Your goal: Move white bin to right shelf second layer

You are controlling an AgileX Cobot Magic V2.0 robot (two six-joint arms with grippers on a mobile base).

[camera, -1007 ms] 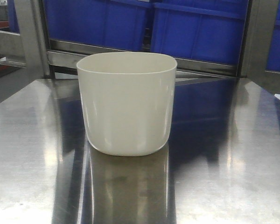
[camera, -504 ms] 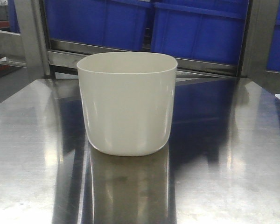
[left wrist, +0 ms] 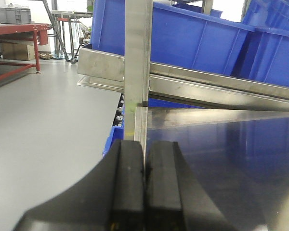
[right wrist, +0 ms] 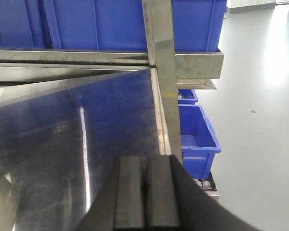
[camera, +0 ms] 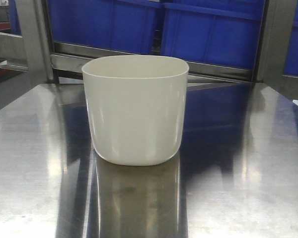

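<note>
On steel table [camera: 248, 173]: white bin [camera: 134, 109] upright, contents unseen; blue crates [camera: 213, 34] behind; left claw [left wrist: 144, 166], right claw [right wrist: 145, 185] each closed.

The steel table [camera: 248, 173] lies open to the left, to the right and on the near side of the white bin [camera: 135, 111], which stands at its middle. The space above the bin's rim is free. Beyond its far side, a steel rail [camera: 114, 52] and a row of blue crates [camera: 208, 32] close the way. Uprights stand at the table's far corners: the left post [left wrist: 137, 57] straight ahead of the left gripper [left wrist: 144, 180], and the right post [right wrist: 163, 62] ahead of the right gripper [right wrist: 144, 192].
</note>
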